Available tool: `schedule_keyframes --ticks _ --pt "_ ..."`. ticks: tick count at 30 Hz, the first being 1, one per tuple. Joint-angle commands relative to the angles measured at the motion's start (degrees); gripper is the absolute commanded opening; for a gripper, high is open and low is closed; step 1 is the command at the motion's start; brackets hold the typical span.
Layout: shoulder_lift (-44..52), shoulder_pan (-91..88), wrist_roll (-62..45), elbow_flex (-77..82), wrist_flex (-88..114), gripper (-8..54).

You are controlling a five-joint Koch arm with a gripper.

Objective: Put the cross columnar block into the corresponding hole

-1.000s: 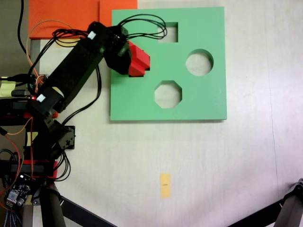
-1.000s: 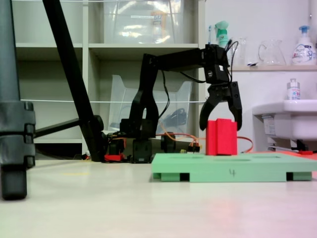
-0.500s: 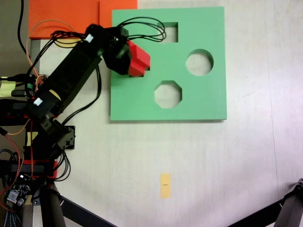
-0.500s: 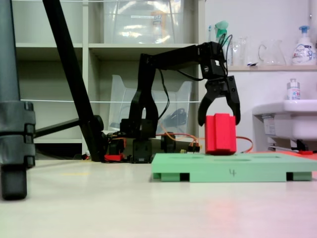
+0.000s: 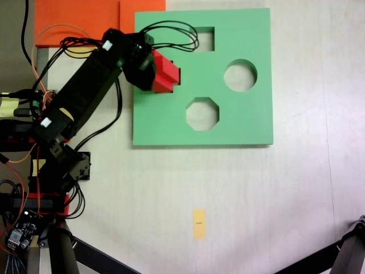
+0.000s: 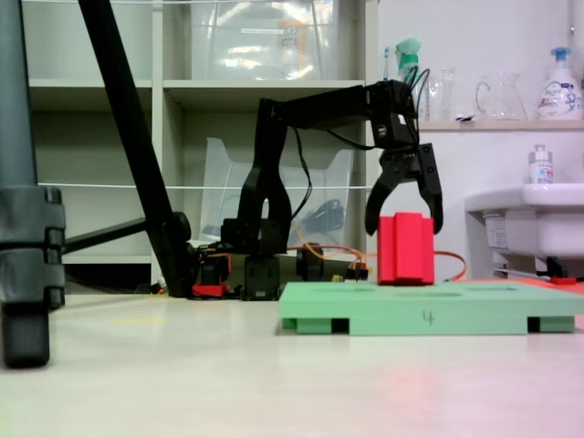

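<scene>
Readable writing: a handwritten "4" (image 6: 428,318) on the front edge of the green foam board (image 5: 245,123). Nothing else legible; yellow tag (image 5: 198,223) near the table's front edge too small to read.

Board: flat, square, matte foam, sitting toward the table's far edge, raised on small feet with dark gaps underneath in the low fixed view. Cutouts visible from above: square hole (image 5: 205,39) near the board's far edge, round hole (image 5: 240,75) toward its right edge, octagonal hole (image 5: 202,113) toward its near edge. Plus-shaped hole hidden under the block and gripper, not confirmable.

Red foam block (image 6: 406,248): bright, matte, stepped top matching a plus profile, standing upright at the board's left part, base at board level. Seated in a hole or resting on top: cannot tell.

Gripper (image 6: 404,219): black plastic, curved jaws partly closed, tips straddling the block's upper part on either side in the low fixed view. Holding the red block.

Arm (image 5: 85,91): black, looped black cables and orange wires, reaching in from the table's left edge. Orange foam sheets (image 5: 77,20) at the far left corner. White spray bottle (image 6: 560,84) and clear jug (image 6: 498,96) on a shelf behind.
</scene>
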Motion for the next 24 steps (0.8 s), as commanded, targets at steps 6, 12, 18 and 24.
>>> schedule_keyframes --ticks 6,12,18,24 --pt "0.97 -2.29 2.29 -0.70 1.14 16.8" --pt "-1.32 -1.58 2.99 -0.26 1.14 16.9" --pt "-2.46 -0.18 2.90 -0.35 0.88 17.1" --pt "-2.64 0.79 1.58 -0.79 0.18 17.1"
